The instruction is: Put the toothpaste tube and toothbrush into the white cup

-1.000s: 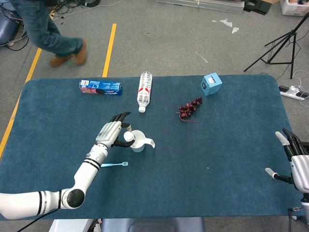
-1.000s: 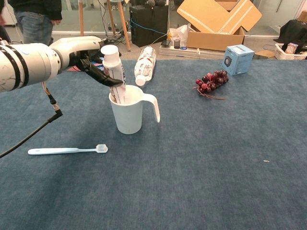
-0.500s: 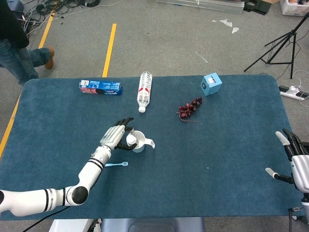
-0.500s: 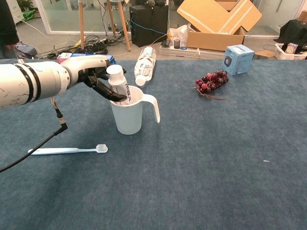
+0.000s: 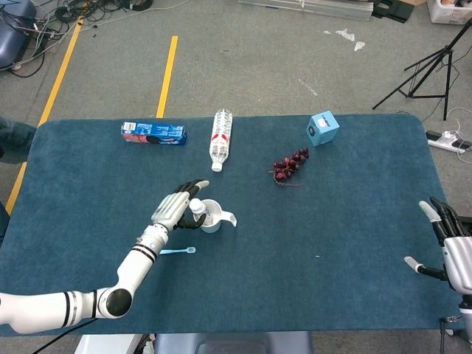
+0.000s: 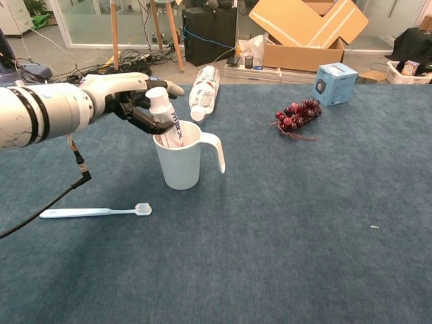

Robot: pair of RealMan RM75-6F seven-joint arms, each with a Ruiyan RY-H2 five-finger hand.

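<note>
On the blue carpeted table (image 5: 332, 221), centre-left, the left hand (image 6: 131, 101) has opened around the toothpaste tube (image 6: 165, 120) standing in the white cup (image 6: 181, 162); toothbrush (image 6: 94, 212) lies lower left; the right hand (image 5: 450, 243), lower right, spreads empty.

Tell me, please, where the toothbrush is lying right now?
The toothbrush lies flat on the table, left of centre in the chest view, in front of the white cup and below the left hand.
</note>
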